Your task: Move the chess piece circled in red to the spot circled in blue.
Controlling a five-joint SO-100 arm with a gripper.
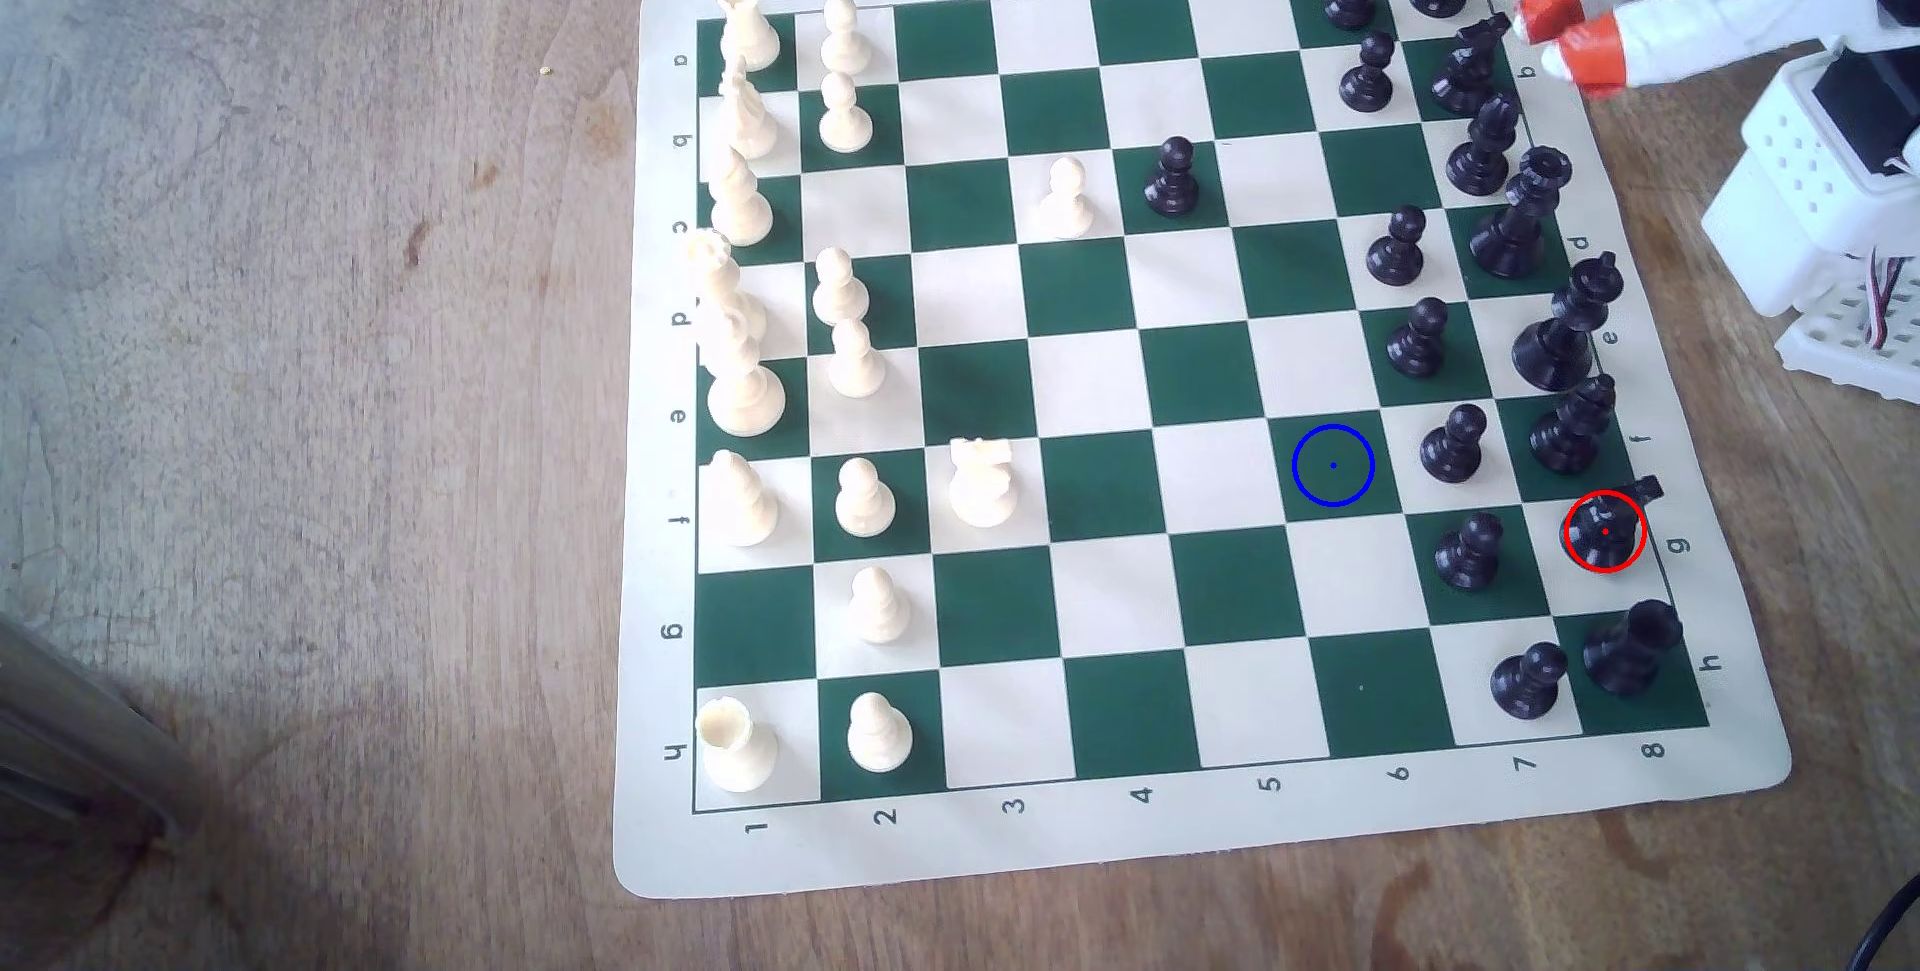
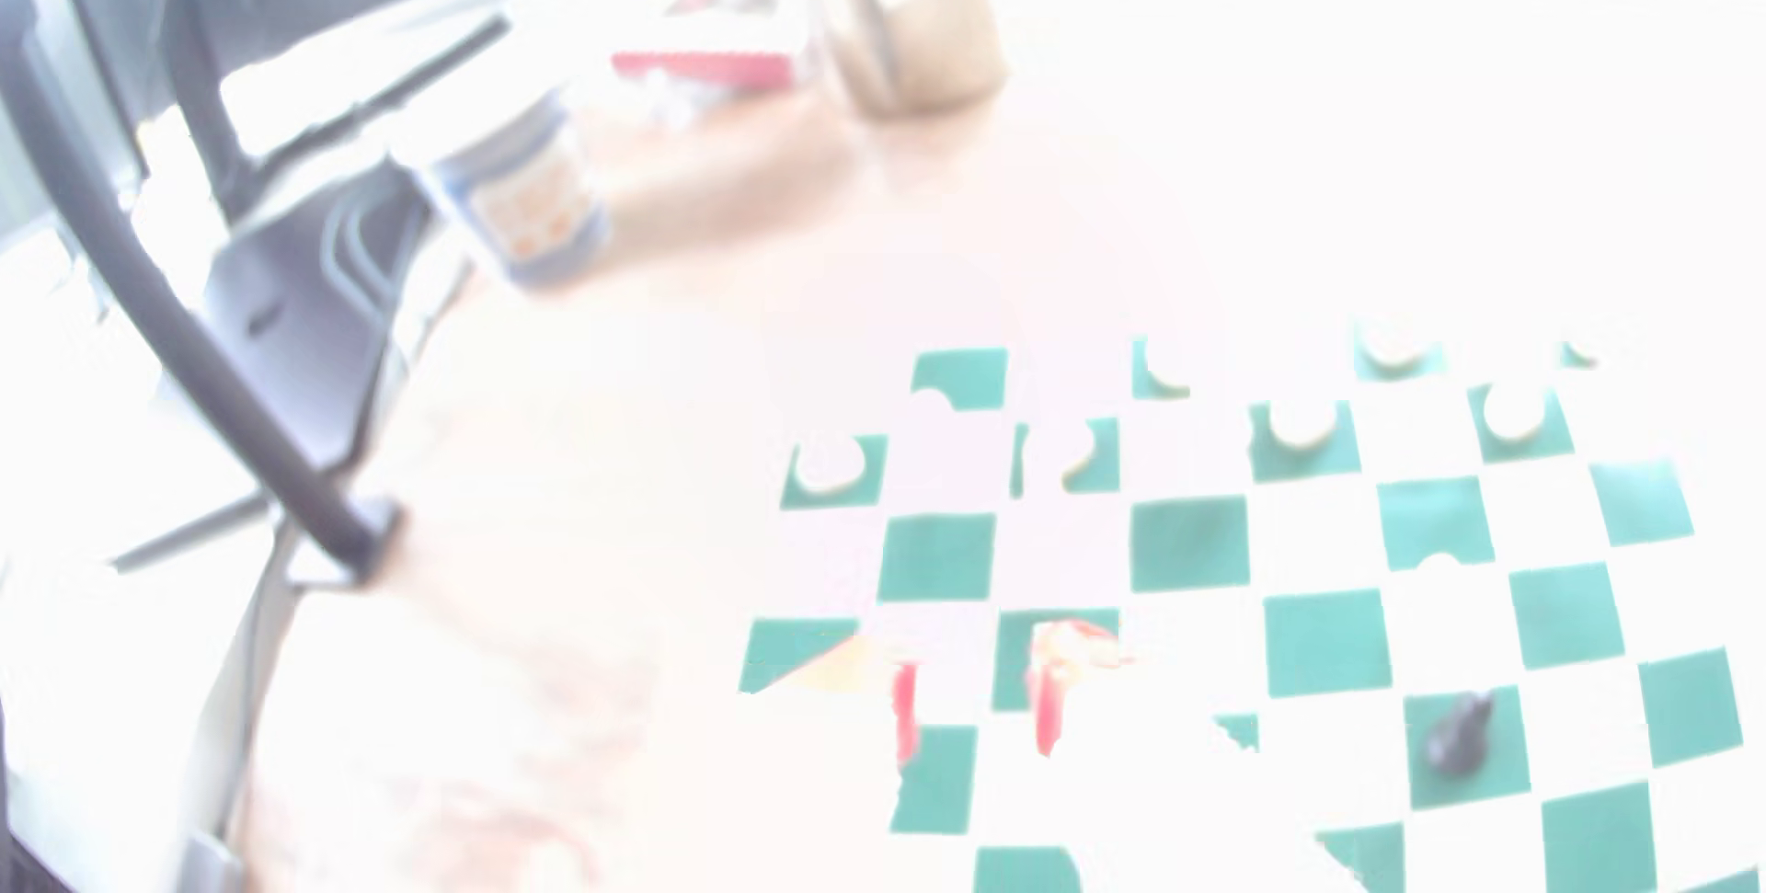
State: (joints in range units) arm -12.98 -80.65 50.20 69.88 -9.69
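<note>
Counts, exterior view: 16 black pieces, 16 cream pieces, one board, one gripper.

Black: 8 ball-headed pawns, seven along file 7 and one forward pawn on a dark square mid-board. 8 back-rank pieces crowd the board edge at the exterior view's right.

Cream: 8 pawns, one forward just beside the black forward pawn; the cream knight stands out on a cream square in row f.

The black knight sits on the cream g8 square inside the red ring, snout jutting toward the board edge. Close neighbours: a black pawn on g7, a black bishop on f8, a black rook on h8.

The blue-ringed square is dark green, bare, with a centre dot; the f7 pawn is next to it.

The gripper is white plastic with orange-red fingertips, hovering over the board's margin near a8/b8, well apart from the knight, fingers slightly parted, holding nothing.

The board is a flexible roll-up mat with rounded corners on a worn wooden table.

The wrist view is overexposed and blurry: green squares, red tips apart, one dark piece.
</note>
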